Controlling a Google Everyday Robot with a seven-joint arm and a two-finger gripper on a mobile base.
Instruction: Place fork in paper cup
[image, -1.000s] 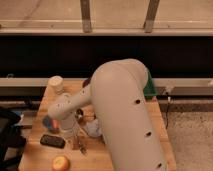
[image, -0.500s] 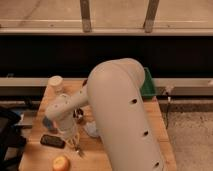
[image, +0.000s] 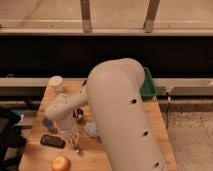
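Gripper (image: 75, 143) sits low at lower left, fingers closed and hemmed in: dark flat object (image: 52, 141) just to its left, orange fruit (image: 61, 162) below. The bulky arm (image: 120, 115) blocks centre and right. The table (image: 34, 156) shows bare wood in the lower-left corner and just under the paper cup (image: 55, 83) at upper left.

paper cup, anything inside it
Nothing sticks out of the paper cup; its inside is hidden. The gripper is shut, low over the front of the table, far from the cup.
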